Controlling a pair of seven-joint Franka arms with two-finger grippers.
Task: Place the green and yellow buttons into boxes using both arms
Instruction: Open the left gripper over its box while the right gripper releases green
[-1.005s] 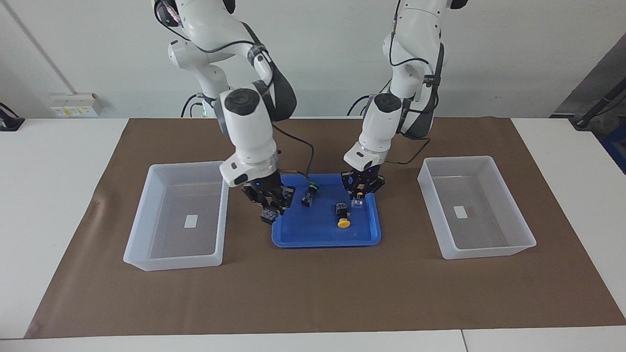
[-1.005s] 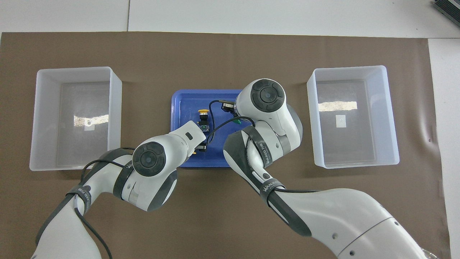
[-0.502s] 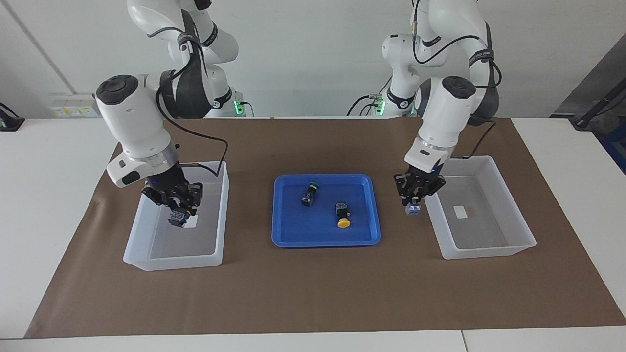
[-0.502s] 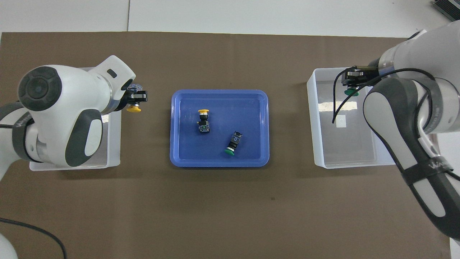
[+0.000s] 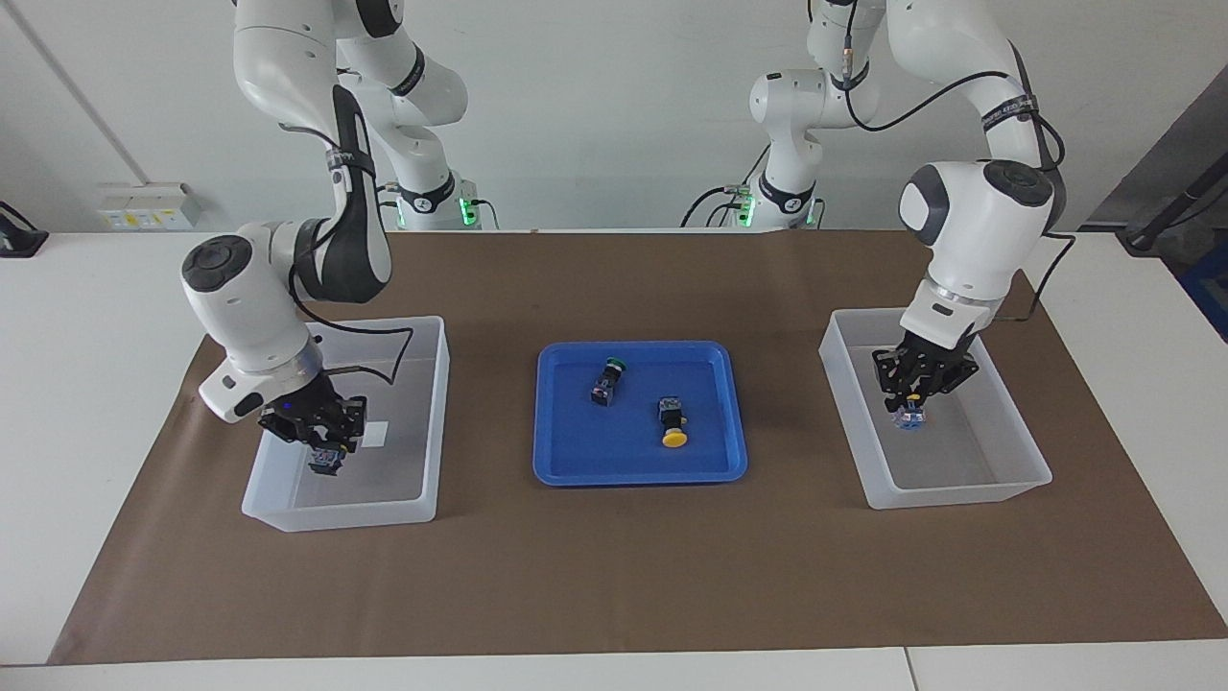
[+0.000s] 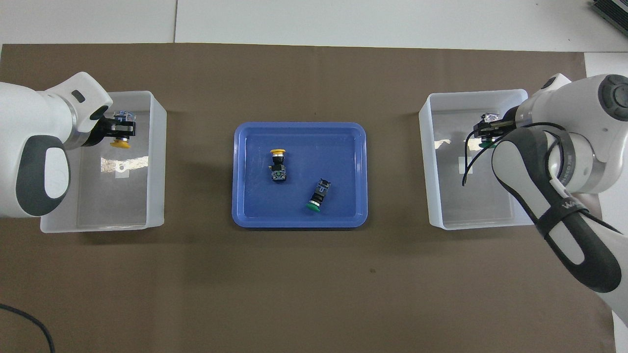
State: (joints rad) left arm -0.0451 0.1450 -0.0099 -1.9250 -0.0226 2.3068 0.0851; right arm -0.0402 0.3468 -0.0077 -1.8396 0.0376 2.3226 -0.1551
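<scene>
Lettering runs along the black band of the right arm in the overhead view, but it is too small to read with confidence; each of the two translucent boxes carries a small white label on its floor, and no writing can be made out on either. There are four buttons in all, two yellow-capped and two green-capped, two boxes, one blue tray (image 5: 710, 468) and two arms. The left pincer (image 5: 918, 401) is lowered inside the box at the left arm's end (image 5: 959, 494) of the worktop (image 5: 614, 576), closed on a yellow-capped button (image 6: 119, 143), its grey terminal block pointing away from the robots. The right pincer (image 5: 321, 449) is down inside the box at the right arm's end (image 5: 336, 513), clamped on a green-capped button (image 6: 485, 143) whose cap barely shows past the black fingers. Neither held button touches its box floor. The tray sits between the two boxes, well apart from each, on brown paper covering the worktop. On it lie the other two buttons, both on their sides and apart from one another: the loose green button (image 5: 607, 380) nearer to the robots, and the loose yellow button (image 5: 673, 423) farther from them, its cap pointing away from the robots.
</scene>
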